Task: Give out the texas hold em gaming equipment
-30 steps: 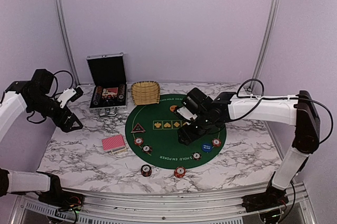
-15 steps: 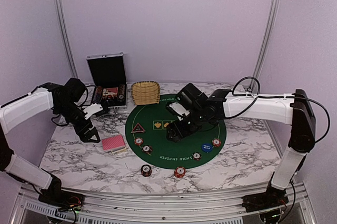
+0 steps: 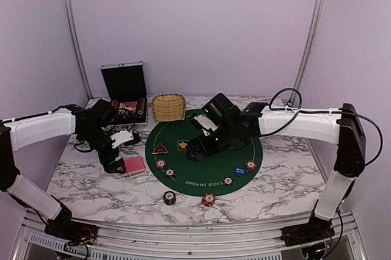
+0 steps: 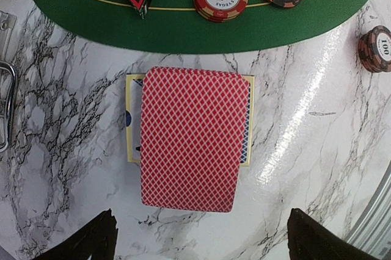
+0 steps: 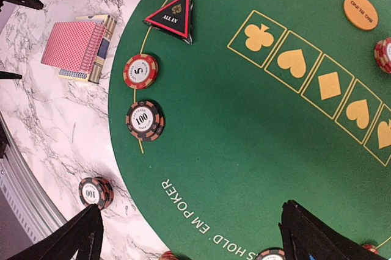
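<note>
A pinkish-red-backed card deck [image 4: 192,138] lies on the marble just off the green poker mat [image 3: 211,159]; it also shows in the top view [image 3: 132,166] and the right wrist view [image 5: 76,49]. My left gripper [image 4: 198,241] is open and empty, hovering just short of the deck. My right gripper [image 5: 189,241] is open and empty above the mat's left half. A dark triangular marker [image 5: 172,16] and two chips [image 5: 140,71] [image 5: 145,119] lie at the mat's left edge. An orange disc [image 5: 360,12] and a blue disc [image 3: 239,171] lie on the mat.
A silver-edged black case [image 3: 125,98] stands open at the back left, with a wicker basket [image 3: 168,107] beside it. More chips lie off the mat's near edge [image 3: 169,197] [image 3: 209,199] and on its near right part [image 3: 228,181] [image 3: 250,165].
My left arm has swung in from the far left and come down next to the card deck. My right gripper has moved left across the mat. Both stay open.
</note>
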Controlling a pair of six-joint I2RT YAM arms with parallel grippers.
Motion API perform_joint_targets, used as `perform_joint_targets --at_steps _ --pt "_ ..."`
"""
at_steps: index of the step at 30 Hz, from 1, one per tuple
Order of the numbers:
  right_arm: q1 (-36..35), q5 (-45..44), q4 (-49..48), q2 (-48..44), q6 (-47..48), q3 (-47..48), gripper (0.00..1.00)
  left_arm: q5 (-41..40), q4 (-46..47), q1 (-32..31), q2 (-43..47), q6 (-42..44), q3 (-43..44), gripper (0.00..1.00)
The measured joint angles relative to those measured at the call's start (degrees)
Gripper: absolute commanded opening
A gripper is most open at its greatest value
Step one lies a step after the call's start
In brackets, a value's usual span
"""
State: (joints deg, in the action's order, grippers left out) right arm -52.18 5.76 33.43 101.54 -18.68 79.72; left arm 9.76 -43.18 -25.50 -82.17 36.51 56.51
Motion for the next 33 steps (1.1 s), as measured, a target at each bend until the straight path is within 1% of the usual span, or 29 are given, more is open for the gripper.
perform_joint_targets --at_steps 7,16,33 --pt "0.0 0.46 -0.7 0.5 -0.74 0.28 0.99 -1.09 3.43 -0.76 -0.31 1.62 -2.75 0.99" --pt "0.0 0.66 -0.96 0.52 -1.29 0.28 0.99 -1.05 5.57 -1.16 -1.53 4.92 -3.89 0.99" --pt "0.0 0.9 -1.68 0.52 -2.21 0.15 0.99 -1.27 6.19 -1.7 -4.76 6.43 -4.0 0.99"
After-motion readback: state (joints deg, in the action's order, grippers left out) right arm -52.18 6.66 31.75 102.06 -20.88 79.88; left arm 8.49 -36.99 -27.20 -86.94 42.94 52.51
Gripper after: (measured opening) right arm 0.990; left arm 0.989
